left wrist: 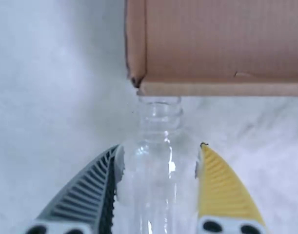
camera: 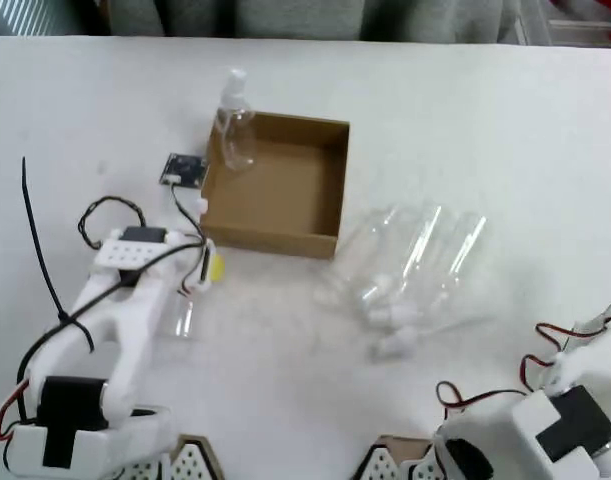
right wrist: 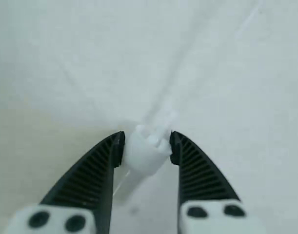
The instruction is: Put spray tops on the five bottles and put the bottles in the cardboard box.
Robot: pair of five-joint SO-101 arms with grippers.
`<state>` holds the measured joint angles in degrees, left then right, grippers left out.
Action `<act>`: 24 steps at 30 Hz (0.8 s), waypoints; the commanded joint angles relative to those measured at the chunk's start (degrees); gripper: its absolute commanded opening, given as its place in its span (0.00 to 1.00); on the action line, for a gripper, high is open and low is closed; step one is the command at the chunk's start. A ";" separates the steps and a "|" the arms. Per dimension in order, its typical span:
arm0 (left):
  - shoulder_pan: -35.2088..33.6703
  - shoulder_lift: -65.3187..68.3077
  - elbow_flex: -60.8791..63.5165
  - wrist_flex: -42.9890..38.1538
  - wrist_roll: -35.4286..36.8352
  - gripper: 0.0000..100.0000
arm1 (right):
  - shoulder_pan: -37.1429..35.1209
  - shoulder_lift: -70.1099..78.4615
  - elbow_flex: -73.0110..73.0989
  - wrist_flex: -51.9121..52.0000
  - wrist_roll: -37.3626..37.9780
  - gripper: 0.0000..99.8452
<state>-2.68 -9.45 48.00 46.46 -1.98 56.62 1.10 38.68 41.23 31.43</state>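
Observation:
The open cardboard box [camera: 325, 190] sits mid-table, and one capped clear bottle [camera: 233, 120] stands in its back left corner. My left gripper [camera: 207, 268] [left wrist: 158, 148] is at the box's front left corner [left wrist: 139, 83], shut on a clear uncapped bottle [left wrist: 158, 170] whose threaded neck points at that corner. Right of the box lies a loose heap of clear bottles [camera: 425, 245] and white spray tops [camera: 390, 315]. My right gripper [right wrist: 146, 141] is shut on a white spray top [right wrist: 146, 151], whose thin tube points away over the white table.
A small black board [camera: 185, 168] lies just left of the box. The right arm's body [camera: 545, 425] is folded at the front right edge. A black cable [camera: 40, 240] sticks up beside the left arm.

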 commanded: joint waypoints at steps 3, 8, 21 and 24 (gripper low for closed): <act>-0.66 -2.42 0.00 -1.05 -0.62 0.02 | 2.86 1.98 -5.89 3.03 -0.26 0.28; -0.66 -2.42 0.00 -1.05 -0.62 0.02 | 5.14 1.89 -14.15 12.53 -0.09 0.25; -0.66 -2.42 0.00 -1.05 -0.62 0.02 | 11.03 1.89 -26.29 31.69 14.24 0.01; -0.66 -2.42 0.09 -1.05 -0.62 0.02 | 12.79 1.89 -26.29 36.18 24.79 0.02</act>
<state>-2.68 -9.45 48.00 46.37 -1.98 67.60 3.47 15.03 73.58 47.69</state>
